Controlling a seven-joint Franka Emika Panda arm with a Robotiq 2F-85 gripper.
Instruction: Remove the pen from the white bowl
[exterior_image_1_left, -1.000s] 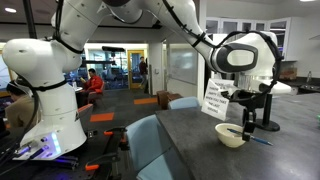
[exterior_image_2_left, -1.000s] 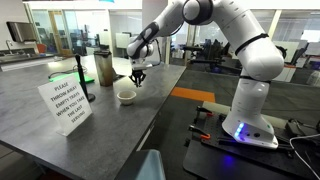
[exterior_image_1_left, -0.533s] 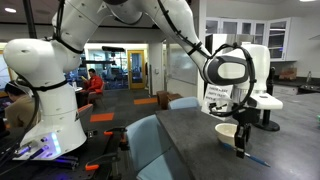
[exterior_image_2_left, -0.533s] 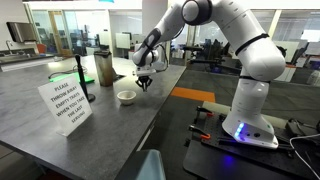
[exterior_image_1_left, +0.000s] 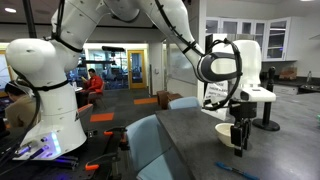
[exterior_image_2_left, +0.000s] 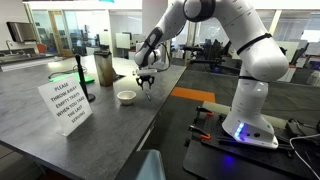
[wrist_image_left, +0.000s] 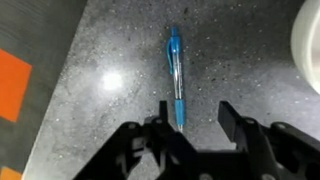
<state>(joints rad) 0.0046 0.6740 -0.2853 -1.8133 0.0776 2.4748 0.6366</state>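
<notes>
The pen (wrist_image_left: 175, 72) lies flat on the grey speckled table (wrist_image_left: 235, 65), outside the white bowl (wrist_image_left: 311, 30), of which my wrist view shows only a curved piece of the rim at the upper right corner. It is a blue pen with a clear barrel. It runs lengthwise away from me, and its near end reaches into the gap between my fingers (wrist_image_left: 236, 125), closer to one side than the other. My gripper (wrist_image_left: 195, 128) is spread wide and has hold of nothing; neither finger seems to press on the pen, though at the near tip I cannot tell whether one just brushes it. To the left in this view the table edge gives way to dark floor with an orange patch (wrist_image_left: 14, 85). In both exterior views my gripper (exterior_image_2_left: 147, 85) hangs pointing down just beside the white bowl (exterior_image_2_left: 126, 96), close above the table top (exterior_image_2_left: 60, 150); in an exterior view my gripper (exterior_image_1_left: 238, 136) stands in front of the bowl (exterior_image_1_left: 224, 130) and hides part of it. The pen is thin, but I can pick it out in an exterior view. The bowl sits upright, and its hollow looks plain and shadowed. Farther along the table stand a tall cylindrical tumbler (exterior_image_2_left: 104, 68), whose contents I cannot tell, a black post (exterior_image_2_left: 84, 78) on a round base, and a printed paper sign (exterior_image_2_left: 65, 105) propped near the table's edge.
</notes>
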